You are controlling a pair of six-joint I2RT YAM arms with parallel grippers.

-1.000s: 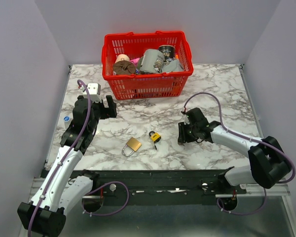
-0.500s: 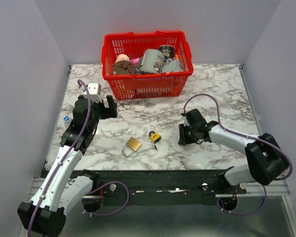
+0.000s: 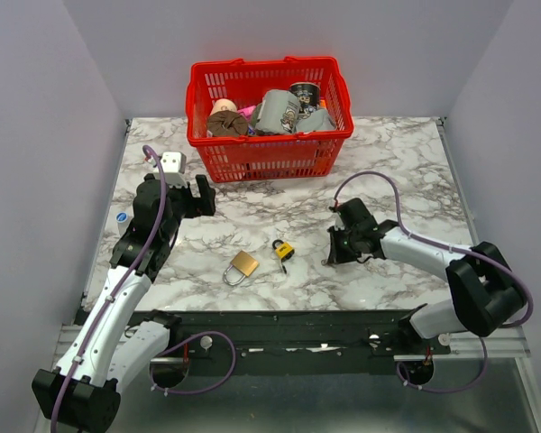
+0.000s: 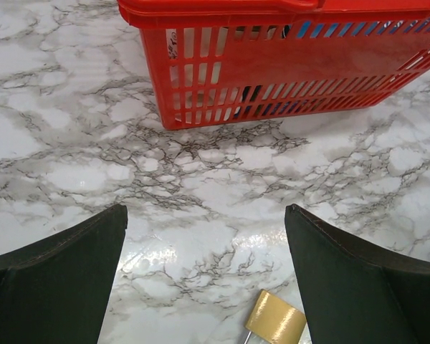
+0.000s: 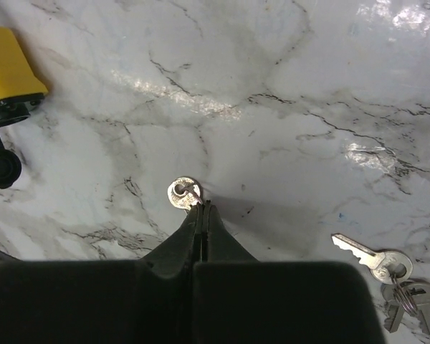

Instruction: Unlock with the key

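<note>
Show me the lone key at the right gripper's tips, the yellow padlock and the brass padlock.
the key (image 5: pixel 183 193), right wrist view, on its round head.
the yellow padlock (image 3: pixel 286 249), top external view, on its yellow body.
the brass padlock (image 3: pixel 244 263), top external view, on its brass body.

"What does the table (image 3: pixel 406 171) look like?"
"White marble pattern with grey veins. It's glossy, with bright patches of glare."
"And around it?"
"Plain pale lilac-grey back wall (image 3: pixel 117 54), left wall (image 3: pixel 27 135) and right wall (image 3: pixel 523 90). A black rail (image 3: pixel 288 327) lines the near edge."
</note>
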